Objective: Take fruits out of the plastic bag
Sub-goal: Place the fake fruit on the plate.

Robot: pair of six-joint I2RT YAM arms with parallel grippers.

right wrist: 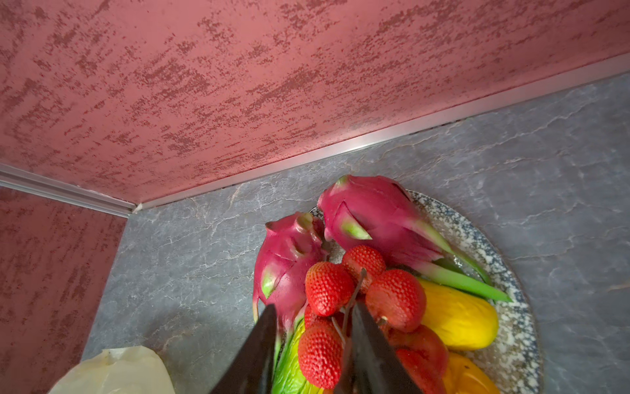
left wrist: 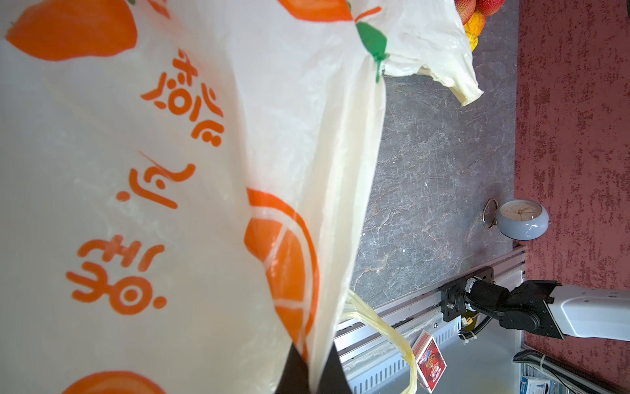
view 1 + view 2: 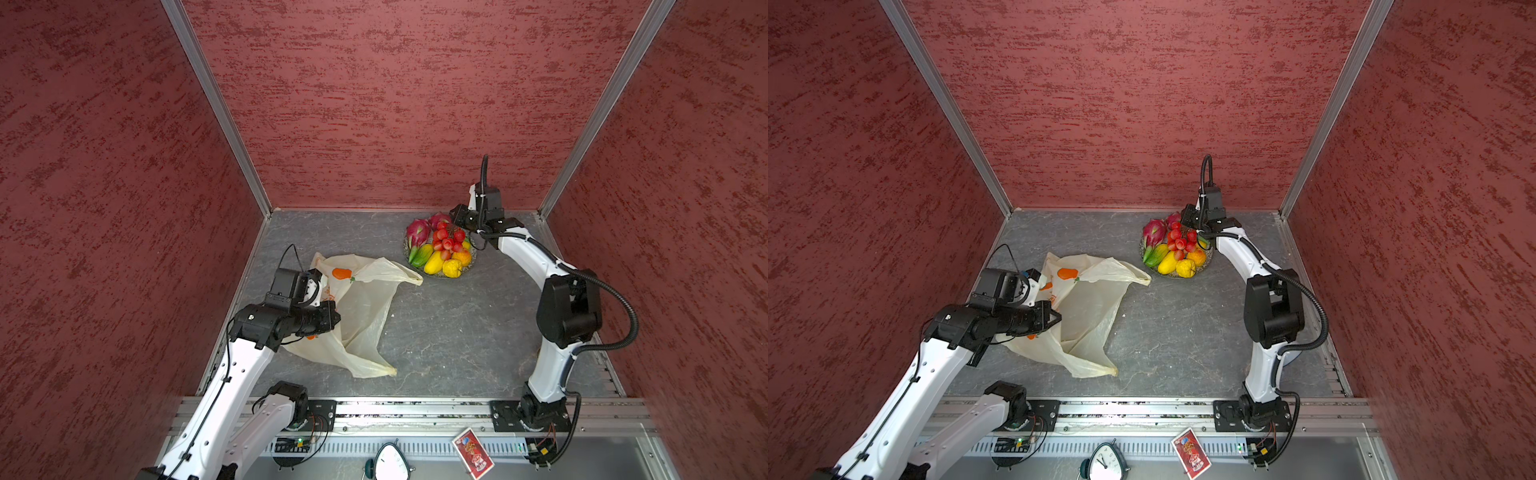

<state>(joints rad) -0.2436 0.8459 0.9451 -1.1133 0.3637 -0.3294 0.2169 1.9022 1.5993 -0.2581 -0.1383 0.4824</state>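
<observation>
Left jaws clamp the plastic bag [image 3: 365, 316], limp on the bench [image 3: 457, 332]. Right jaws stand apart astride the berry bunch [image 1: 341, 296] atop the fruits [image 3: 434, 261] heaped on a speckled plate [image 1: 477, 235]. A clock [image 3: 1104, 461] and red box [image 3: 473, 453] lie past the front rail [image 3: 415, 409].

**Surroundings.** A speckled grey plate [image 1: 477, 238] is set on the grey veined tabletop [image 3: 457, 332], near the back wall. The bench is enclosed by red textured walls [image 3: 374, 104]. In front of the aluminium rail [image 3: 415, 409], a small clock [image 3: 1104, 461] and a red printed box [image 3: 473, 453] are laid.
</observation>
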